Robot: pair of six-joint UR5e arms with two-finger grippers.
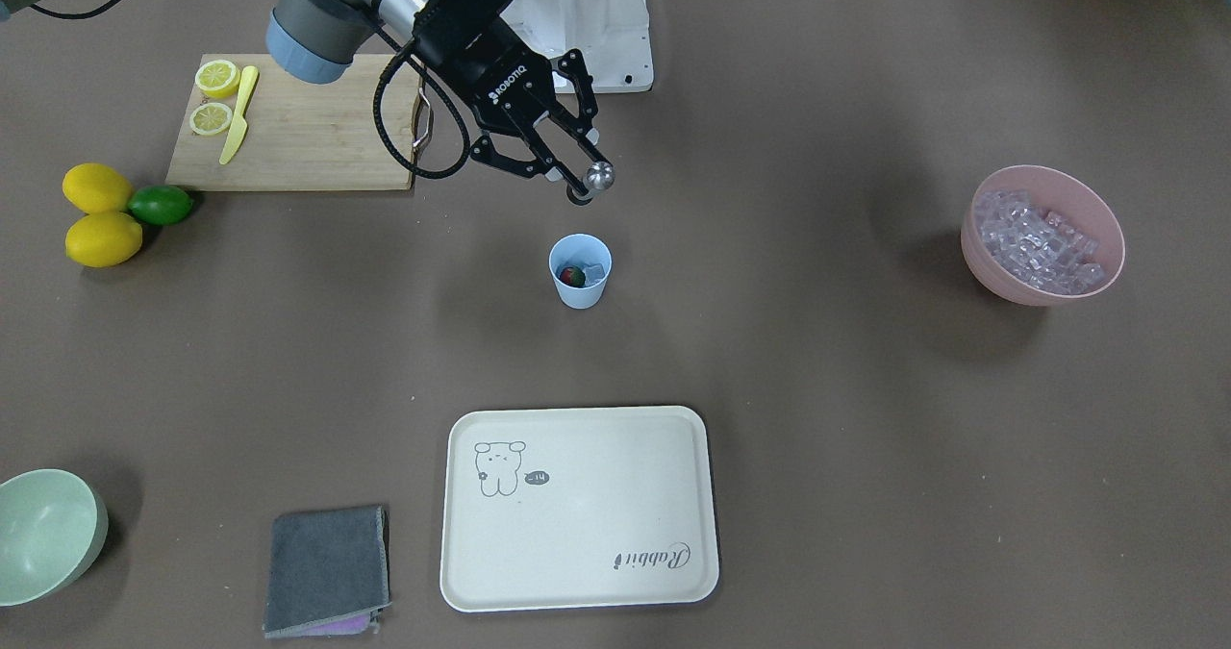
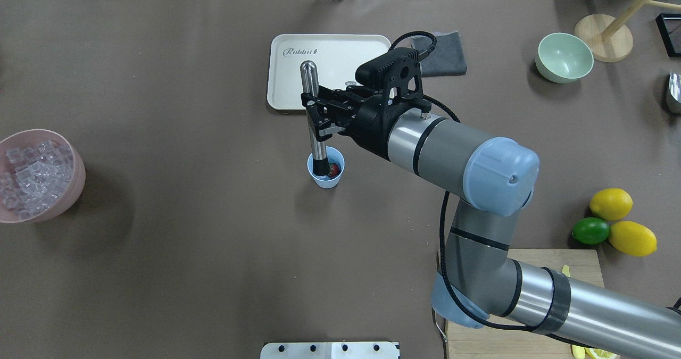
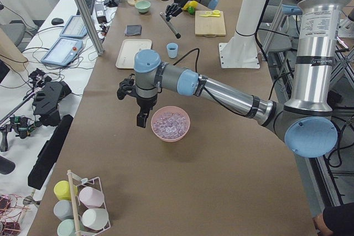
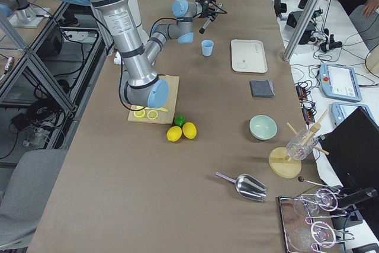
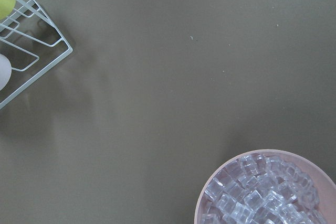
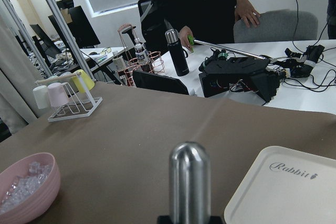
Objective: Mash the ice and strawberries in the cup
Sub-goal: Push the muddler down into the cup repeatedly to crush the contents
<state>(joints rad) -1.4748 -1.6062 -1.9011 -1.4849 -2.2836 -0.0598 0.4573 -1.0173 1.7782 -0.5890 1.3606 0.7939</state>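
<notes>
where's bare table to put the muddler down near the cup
Widest bare stretch: between the cup and the pink ice bowl. Also open between cup and tray; the tray is bare. Crowded by the cutting board, lemons, lime.

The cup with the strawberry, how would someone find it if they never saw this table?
Find the big cream tray with the bear drawing. Just past it, in the table's middle, a small light-blue cup stands by the raised metal masher. Unlike the pink bowl and green bowl, it holds a red strawberry.

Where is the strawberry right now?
In the front-facing view the strawberry lies inside the light-blue cup, mid-table, beside an ice cube, beyond the tray.
</notes>
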